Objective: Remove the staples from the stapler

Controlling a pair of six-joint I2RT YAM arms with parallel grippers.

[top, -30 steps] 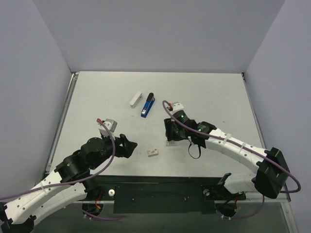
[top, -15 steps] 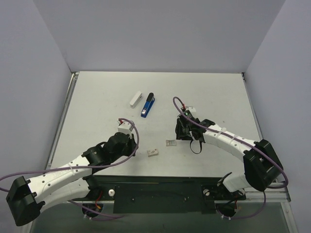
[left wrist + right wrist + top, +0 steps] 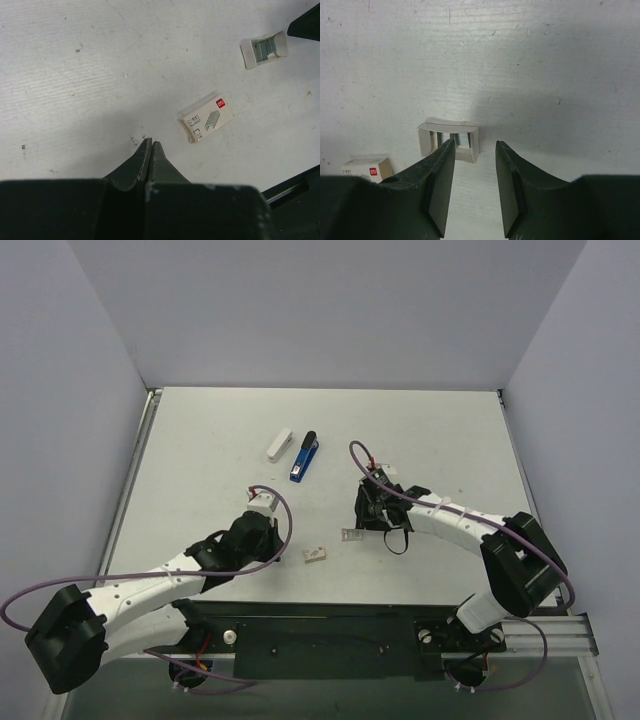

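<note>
The blue and black stapler [image 3: 304, 457] lies flat at the table's middle back, far from both grippers. A small white tray of staples [image 3: 351, 535] [image 3: 447, 125] [image 3: 264, 49] sits on the table. The printed staple box [image 3: 315, 555] [image 3: 206, 120] [image 3: 366, 167] lies to its near left. My right gripper [image 3: 362, 525] [image 3: 475, 145] is open just short of the tray, with its left fingertip [image 3: 445, 150] overlapping the tray's front and nothing between the fingers. My left gripper [image 3: 278, 546] [image 3: 150, 141] is shut on nothing, its tips close over bare table left of the box.
A white oblong object [image 3: 280, 444] lies just left of the stapler. Grey walls enclose the table on the left, back and right. A metal rail [image 3: 130, 490] runs along the left edge. The right arm's cable loops beside the tray [image 3: 398, 540].
My left gripper has shut from wide open while its arm reached out toward the staple box. The right gripper has narrowed a little and shifted slightly beside the tray.
</note>
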